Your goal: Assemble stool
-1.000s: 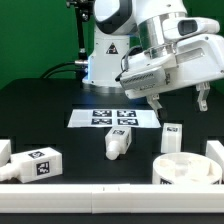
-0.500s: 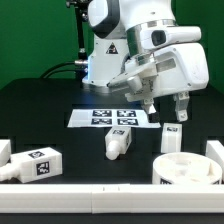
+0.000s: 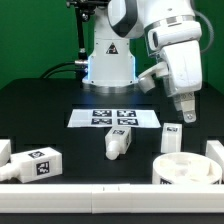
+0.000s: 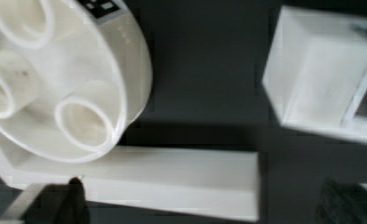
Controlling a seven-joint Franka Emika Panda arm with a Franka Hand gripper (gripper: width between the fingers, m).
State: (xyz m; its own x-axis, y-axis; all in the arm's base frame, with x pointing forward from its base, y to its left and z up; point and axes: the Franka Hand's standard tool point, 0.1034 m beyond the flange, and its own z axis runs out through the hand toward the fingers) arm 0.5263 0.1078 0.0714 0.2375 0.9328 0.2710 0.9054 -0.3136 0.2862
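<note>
The round white seat disc lies at the front on the exterior view's right; the wrist view shows its rim and round sockets. A tagged white leg stands just behind it and also shows in the wrist view. A second leg lies mid-table. A third lies at the front left. My gripper hangs above the upright leg and the disc, touching neither. In the wrist view my gripper is open and empty, with dark fingertips far apart.
The marker board lies flat behind the middle leg. A white rail runs along the front edge. White blocks sit at the far left and far right. A white bar lies beside the disc in the wrist view.
The arm has swung toward the exterior view's right and the wrist has turned. The gripper moved only slightly, staying near the leg behind the disc. No part has moved.
</note>
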